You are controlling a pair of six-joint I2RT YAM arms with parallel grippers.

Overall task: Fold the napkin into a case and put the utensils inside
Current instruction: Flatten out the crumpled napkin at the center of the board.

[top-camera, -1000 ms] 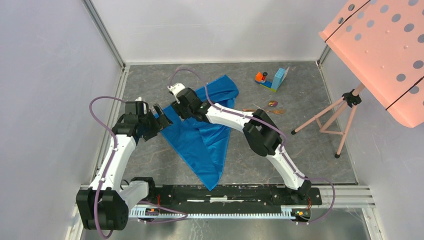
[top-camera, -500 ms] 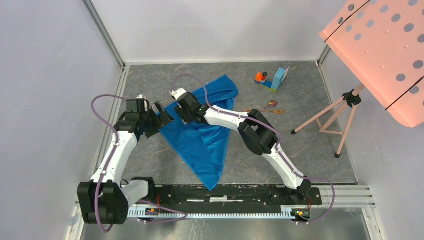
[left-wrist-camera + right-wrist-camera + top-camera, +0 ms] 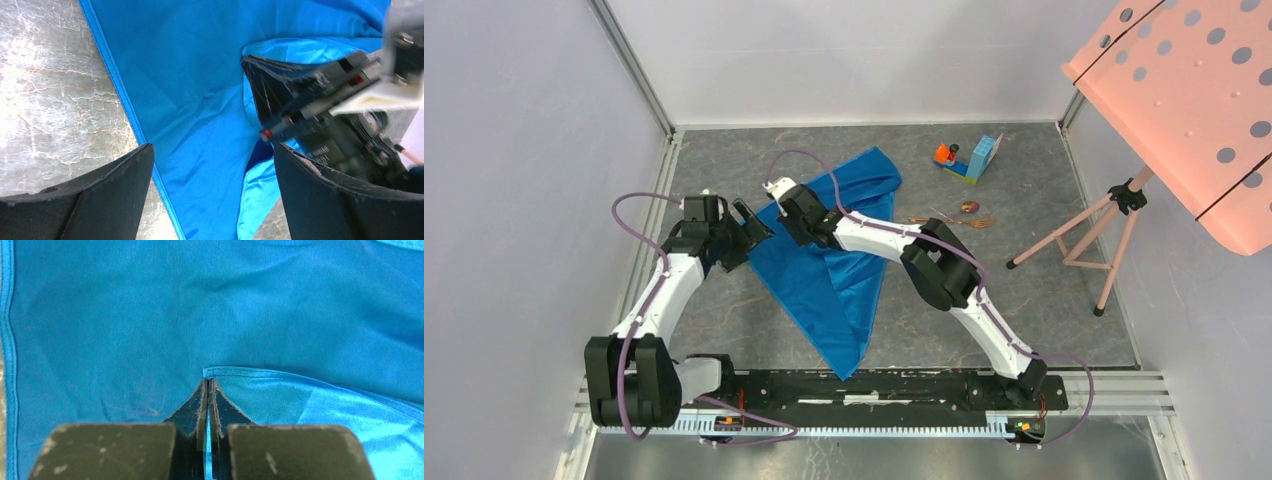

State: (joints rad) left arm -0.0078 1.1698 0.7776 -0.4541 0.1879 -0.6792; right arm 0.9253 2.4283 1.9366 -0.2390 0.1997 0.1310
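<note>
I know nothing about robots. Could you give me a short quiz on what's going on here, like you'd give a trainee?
1. Fill in: in the top view, the utensils lie on the table to the ___ of the napkin.
2. True or false: the left tool is clamped on the napkin.
3. The right tool is pinching: A nothing; B a folded edge of the napkin; C the utensils.
Key: 1 right; 2 false, its jaws stand open over the cloth; 3 B.
</note>
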